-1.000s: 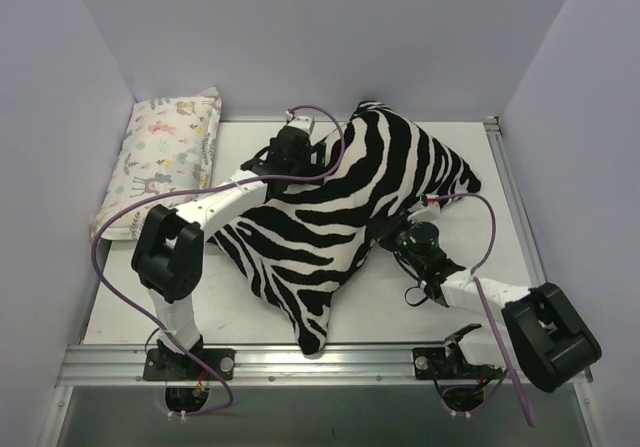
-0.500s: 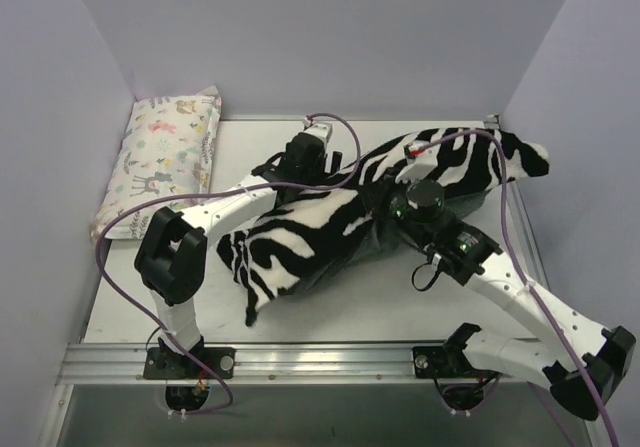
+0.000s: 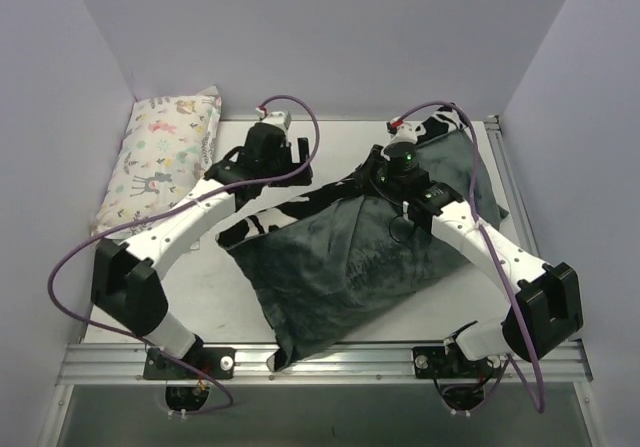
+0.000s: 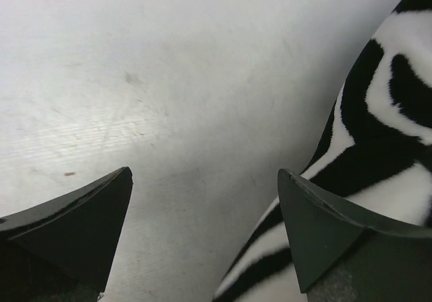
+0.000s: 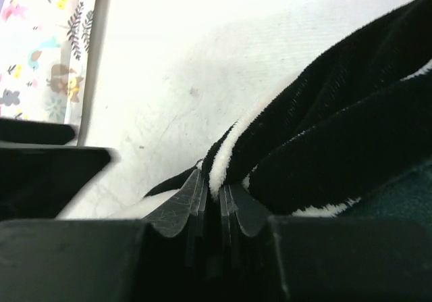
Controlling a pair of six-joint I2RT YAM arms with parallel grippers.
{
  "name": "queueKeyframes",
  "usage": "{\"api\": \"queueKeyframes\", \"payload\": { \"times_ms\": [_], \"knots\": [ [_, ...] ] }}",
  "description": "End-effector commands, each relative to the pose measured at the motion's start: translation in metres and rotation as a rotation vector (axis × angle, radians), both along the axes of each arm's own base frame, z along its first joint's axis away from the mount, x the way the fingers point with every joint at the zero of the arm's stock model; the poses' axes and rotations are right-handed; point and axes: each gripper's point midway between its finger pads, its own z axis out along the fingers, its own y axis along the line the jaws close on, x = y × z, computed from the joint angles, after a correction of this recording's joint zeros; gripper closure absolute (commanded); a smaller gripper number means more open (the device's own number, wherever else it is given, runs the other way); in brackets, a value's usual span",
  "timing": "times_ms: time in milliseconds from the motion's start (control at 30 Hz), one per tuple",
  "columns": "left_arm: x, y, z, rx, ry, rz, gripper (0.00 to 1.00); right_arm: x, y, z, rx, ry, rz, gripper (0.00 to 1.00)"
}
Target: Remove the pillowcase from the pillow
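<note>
The pillowcase (image 3: 350, 257) lies spread over the middle of the table, mostly showing its dark slate-grey inner face. Zebra stripes show at its left edge (image 3: 255, 229) and far right corner. My right gripper (image 3: 375, 179) is shut on a zebra fold of the pillowcase (image 5: 324, 133) at its far edge, and the fold sits between its fingertips (image 5: 210, 180). My left gripper (image 3: 293, 165) is open and empty well above the bare table, with its jaws wide apart (image 4: 204, 173). Striped fabric (image 4: 398, 113) lies by its right finger. The white pillow lies at the back left.
A small pastel animal-print pillow (image 3: 165, 162) leans against the left wall at the back and also shows in the right wrist view (image 5: 40, 45). Walls close in the table (image 3: 200, 297) on the left, back and right. A metal rail runs along the near edge.
My right gripper has lifted the fabric higher. The cover has flipped, grey face up. My left gripper has risen and is now over bare table.
</note>
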Motion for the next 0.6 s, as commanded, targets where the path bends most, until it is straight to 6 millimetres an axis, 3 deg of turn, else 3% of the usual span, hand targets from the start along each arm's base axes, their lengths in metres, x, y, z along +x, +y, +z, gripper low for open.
{"api": "queueKeyframes", "payload": {
  "times_ms": [0,133,167,267,333,400,433,467,533,567],
  "knots": [
    [0.003,0.024,0.086,-0.081,-0.160,0.095,0.03,0.025,0.000,0.041,0.096,-0.147,-0.047,1.00],
    [0.000,0.051,0.126,-0.045,-0.246,0.182,0.02,0.033,0.001,0.038,0.082,-0.135,-0.051,1.00],
    [-0.008,0.060,0.141,-0.059,-0.280,0.203,0.02,0.035,0.001,0.038,0.081,-0.132,-0.049,1.00],
    [-0.026,0.074,0.157,-0.085,-0.319,0.231,0.03,0.044,0.002,0.035,0.074,-0.116,-0.046,1.00],
    [-0.045,0.067,0.140,-0.054,-0.289,0.215,0.03,0.048,0.003,0.030,0.068,-0.104,-0.050,1.00],
    [-0.074,0.051,0.132,-0.051,-0.281,0.176,0.03,0.053,0.005,0.032,0.075,-0.104,-0.055,1.00],
    [-0.083,0.054,0.132,-0.054,-0.295,0.197,0.03,0.056,0.006,0.029,0.071,-0.098,-0.057,1.00],
    [-0.092,0.053,0.116,-0.042,-0.266,0.187,0.03,0.060,0.008,0.032,0.074,-0.103,-0.055,1.00],
    [-0.111,0.046,0.113,-0.113,-0.242,0.165,0.02,0.067,0.007,0.026,0.054,-0.085,-0.059,1.00],
    [-0.120,0.042,0.093,-0.110,-0.199,0.137,0.03,0.067,0.012,0.025,0.057,-0.076,-0.034,1.00]
  ]
}}
